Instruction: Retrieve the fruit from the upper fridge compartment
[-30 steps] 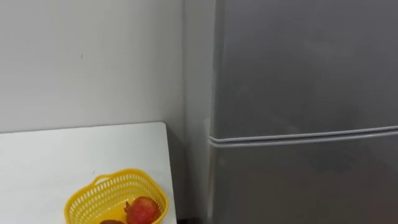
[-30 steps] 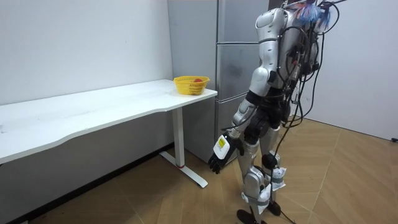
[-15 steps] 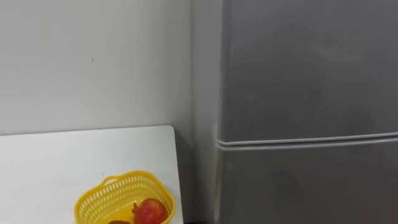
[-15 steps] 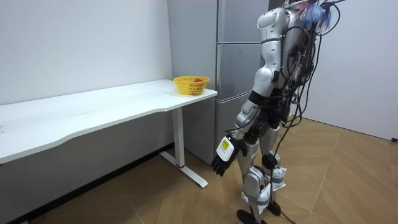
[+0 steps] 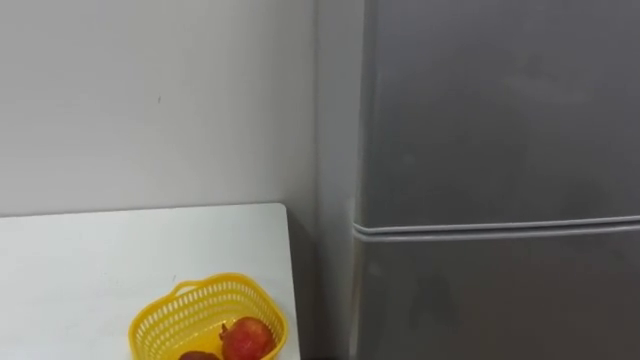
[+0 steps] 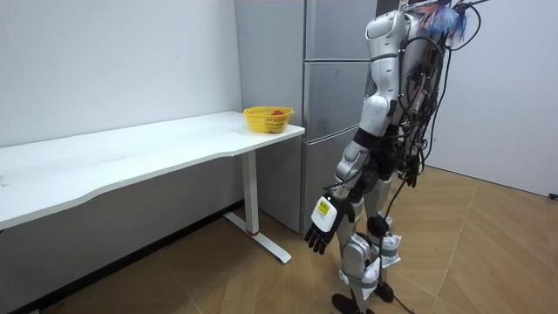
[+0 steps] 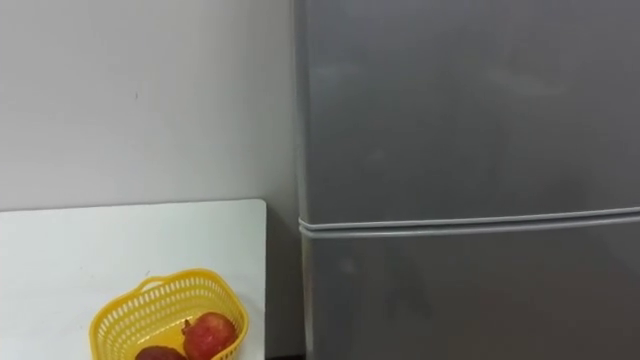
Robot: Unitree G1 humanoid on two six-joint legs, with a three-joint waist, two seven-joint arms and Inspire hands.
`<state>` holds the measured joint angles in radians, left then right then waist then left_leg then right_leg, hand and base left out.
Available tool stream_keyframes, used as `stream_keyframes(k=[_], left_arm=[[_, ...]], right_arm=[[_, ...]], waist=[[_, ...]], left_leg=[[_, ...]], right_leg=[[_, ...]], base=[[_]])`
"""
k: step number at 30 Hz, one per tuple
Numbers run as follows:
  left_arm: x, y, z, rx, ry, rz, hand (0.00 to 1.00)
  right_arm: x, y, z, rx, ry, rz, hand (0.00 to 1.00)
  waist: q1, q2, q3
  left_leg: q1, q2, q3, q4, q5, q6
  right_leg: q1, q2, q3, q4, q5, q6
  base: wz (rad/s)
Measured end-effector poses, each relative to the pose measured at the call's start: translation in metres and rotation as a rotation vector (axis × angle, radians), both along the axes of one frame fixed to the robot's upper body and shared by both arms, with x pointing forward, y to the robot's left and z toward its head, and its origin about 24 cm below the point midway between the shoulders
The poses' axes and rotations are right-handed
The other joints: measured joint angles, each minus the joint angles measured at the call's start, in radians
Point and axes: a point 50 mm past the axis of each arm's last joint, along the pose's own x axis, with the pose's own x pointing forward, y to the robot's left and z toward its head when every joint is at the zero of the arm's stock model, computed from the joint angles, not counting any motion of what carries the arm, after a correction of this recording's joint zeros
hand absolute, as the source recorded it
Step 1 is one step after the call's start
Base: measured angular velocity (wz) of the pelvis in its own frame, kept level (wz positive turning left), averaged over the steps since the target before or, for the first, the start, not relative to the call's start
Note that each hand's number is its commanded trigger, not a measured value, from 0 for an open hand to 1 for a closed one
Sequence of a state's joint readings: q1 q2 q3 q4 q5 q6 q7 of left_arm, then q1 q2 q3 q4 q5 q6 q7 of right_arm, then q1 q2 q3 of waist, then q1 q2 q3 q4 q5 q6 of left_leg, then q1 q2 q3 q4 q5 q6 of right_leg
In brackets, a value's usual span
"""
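Access is blocked for now: the upper fridge door (image 5: 500, 100), closed, spans 12 to 3 o'clock in the eye view, above the seam (image 5: 500, 226), and whatever is to be fetched lies hidden behind it. Its plain panel looks rigid, smooth and likely slippery, so an edge by the seam seems the best purchase. The left robot hand (image 6: 322, 228) hangs low, fingers loose, grasping nothing.

One fridge (image 5: 500, 150) with three doors, one white table (image 5: 100, 260), and one yellow basket (image 5: 160, 315) at seven o'clock holding two fruits: one red fruit (image 5: 247, 338), one darker fruit (image 5: 198, 355).
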<state>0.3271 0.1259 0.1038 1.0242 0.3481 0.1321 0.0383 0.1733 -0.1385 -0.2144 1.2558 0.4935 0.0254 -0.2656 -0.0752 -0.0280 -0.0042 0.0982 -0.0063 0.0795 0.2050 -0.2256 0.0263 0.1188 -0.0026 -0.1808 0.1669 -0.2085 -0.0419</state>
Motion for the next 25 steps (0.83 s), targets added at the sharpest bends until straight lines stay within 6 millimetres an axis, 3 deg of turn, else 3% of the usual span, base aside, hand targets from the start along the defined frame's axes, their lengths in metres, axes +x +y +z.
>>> stream_keyframes(k=[7,20,25], left_arm=[[-0.006,-0.002,-0.002,-0.033,0.053,-0.005,0.0],[-0.007,-0.004,-0.003,-0.063,0.103,-0.001,0.0],[-0.002,-0.005,-0.004,-0.065,0.108,-0.027,0.0]], right_arm=[[-0.009,0.007,-0.003,0.073,0.088,0.2,0.0],[0.009,0.014,-0.005,0.129,0.217,0.758,0.0],[0.007,0.016,-0.006,0.175,0.257,0.842,0.0]], waist=[[0.005,0.001,0.0007],[0.037,0.0,0.0049],[0.053,0.0,0.0073]], left_leg=[[0.002,-0.005,-0.001,0.001,0.0,0.0],[0.019,-0.006,-0.006,-0.006,0.0,0.0],[0.022,-0.006,-0.009,-0.005,0.0,0.0]], right_leg=[[0.003,-0.002,-0.002,0.001,-0.004,0.003],[0.012,-0.002,0.004,0.005,-0.01,0.004],[0.016,-0.002,0.001,0.004,-0.01,0.004]], base=[[0.03],[0.0],[0.01]])
